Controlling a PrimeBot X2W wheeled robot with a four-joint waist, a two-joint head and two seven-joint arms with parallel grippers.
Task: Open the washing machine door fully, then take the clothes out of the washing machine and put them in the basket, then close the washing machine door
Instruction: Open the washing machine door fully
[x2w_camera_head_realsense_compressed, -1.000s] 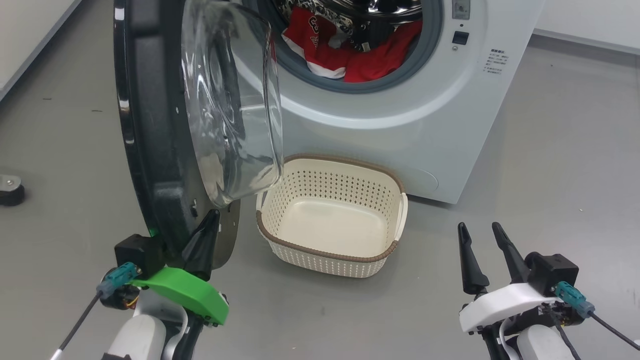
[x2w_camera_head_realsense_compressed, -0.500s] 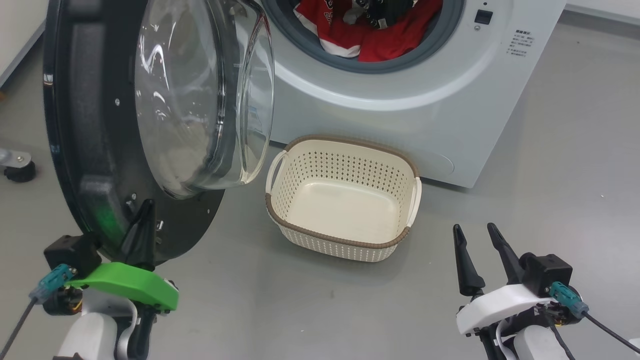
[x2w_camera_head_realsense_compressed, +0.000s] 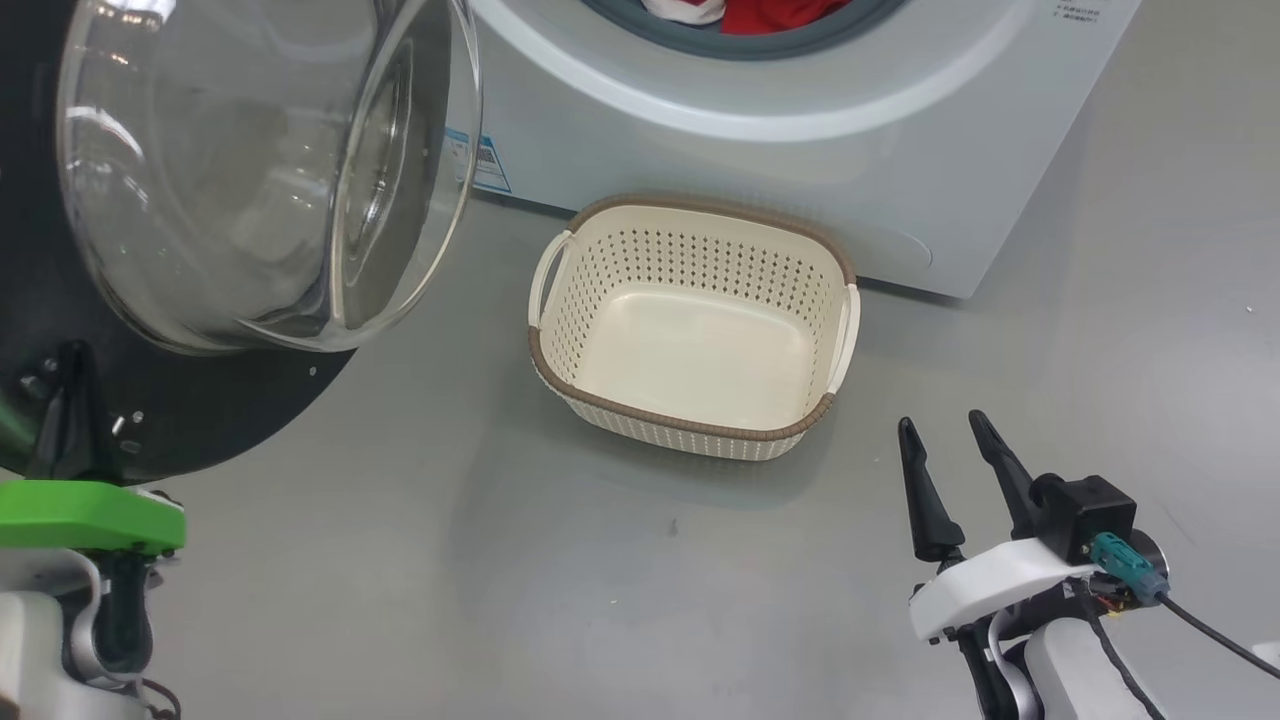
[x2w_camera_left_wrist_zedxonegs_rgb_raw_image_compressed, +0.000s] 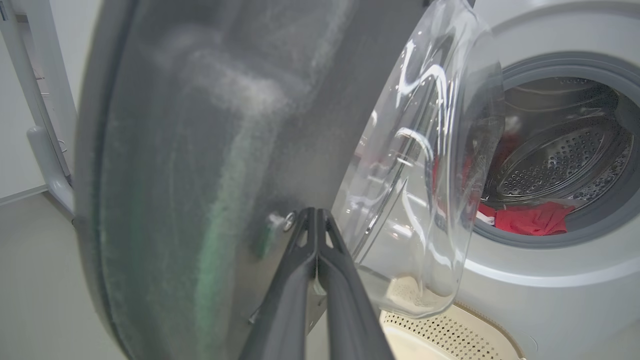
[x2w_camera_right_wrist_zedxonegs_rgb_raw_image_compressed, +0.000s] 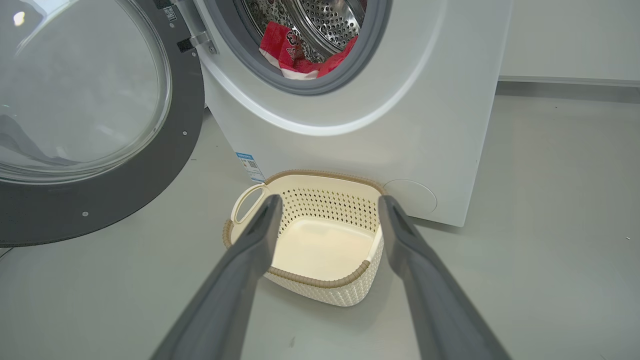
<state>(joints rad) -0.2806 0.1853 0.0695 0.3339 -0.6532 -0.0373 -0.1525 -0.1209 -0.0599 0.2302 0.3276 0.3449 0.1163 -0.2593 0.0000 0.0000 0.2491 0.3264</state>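
One of three steps looks about done imo: washing machine door (x2w_camera_head_realsense_compressed: 230, 200) hangs wide open, left gripper (x2w_camera_left_wrist_zedxonegs_rgb_raw_image_compressed: 316, 220) pinched together w/ tips against its inner face. Clothes (x2w_camera_right_wrist_zedxonegs_rgb_raw_image_compressed: 295, 50) are inside the washing machine (x2w_camera_right_wrist_zedxonegs_rgb_raw_image_compressed: 350, 135), and the basket (x2w_camera_head_realsense_compressed: 690, 270) in front is empty. Right gripper (x2w_camera_head_realsense_compressed: 938, 430) is spread apart, holding nothing.
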